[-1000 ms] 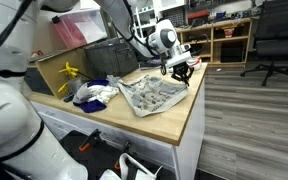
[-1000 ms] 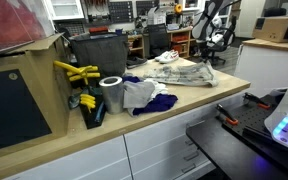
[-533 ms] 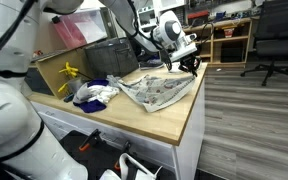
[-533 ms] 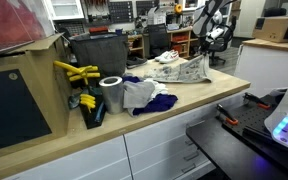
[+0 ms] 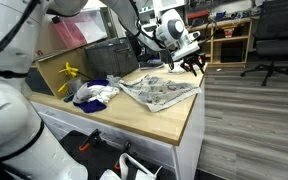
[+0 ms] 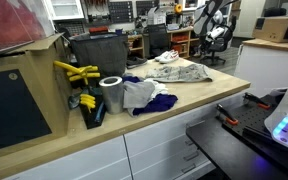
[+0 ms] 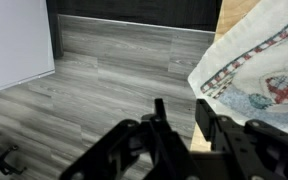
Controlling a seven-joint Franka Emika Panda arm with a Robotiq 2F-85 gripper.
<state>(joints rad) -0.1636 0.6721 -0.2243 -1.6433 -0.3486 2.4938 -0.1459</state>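
A patterned white cloth lies spread on the wooden counter, near its far end; it also shows in the second exterior view, as the cloth. My gripper hangs just beyond the cloth's corner, over the counter's edge and the floor. In the wrist view the gripper is open, and between its black fingers only the counter edge and the grey floor show. The cloth lies to the right of the fingers, apart from them.
A black bin stands at the back of the counter. Blue and white rags, yellow tools and a tape roll lie near a cardboard box. An office chair and shelves stand on the wood floor.
Half a second ago the gripper held the cloth's corner up. It has since let go, the cloth has dropped flat, and the gripper has moved out past the counter edge.
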